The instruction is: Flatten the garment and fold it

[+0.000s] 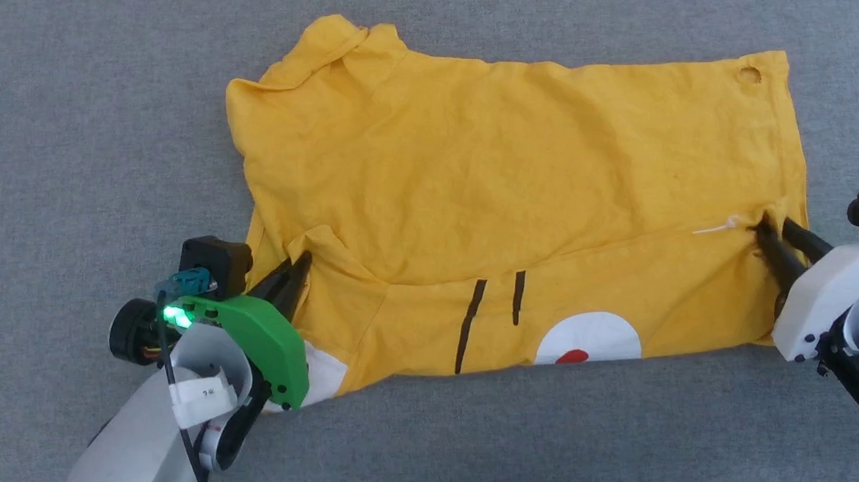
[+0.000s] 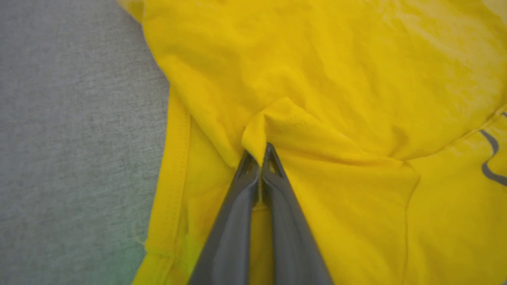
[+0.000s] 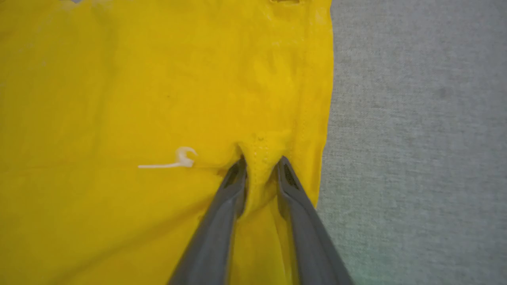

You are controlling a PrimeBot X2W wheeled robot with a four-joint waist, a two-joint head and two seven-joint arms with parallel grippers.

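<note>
Two claws on one shirt right now. The yellow T-shirt (image 1: 508, 166) lies sideways on the grey cloth-covered desk (image 1: 82, 107), sleeves toward my left and the hem toward my right, mostly flat with soft wrinkles. The long edge nearest me is turned up over the rest, so a strip of the print faces up: two black stripes (image 1: 471, 326), and a white patch (image 1: 586, 336) with a red dot (image 1: 575, 355) right at the near fold. My left claw (image 1: 301, 260) is clamped tight on a little peak of cloth at the sleeve end, just where that turned-over strip meets the body. From the left wrist camera the two fingers are pressed together, with yellow fabric pinched up between the tips. My right claw (image 1: 773, 225) sits at the hem end, close to the shirt's side edge, and its fingers stand a bit apart. A small hump of cloth sits between the tips and touches both. Just beside it there's a thin white thread (image 3: 166, 164) lying on the fabric. Near the far right corner of the shirt there's a small round mark (image 1: 750, 76), can't tell if it's a hole.
</note>
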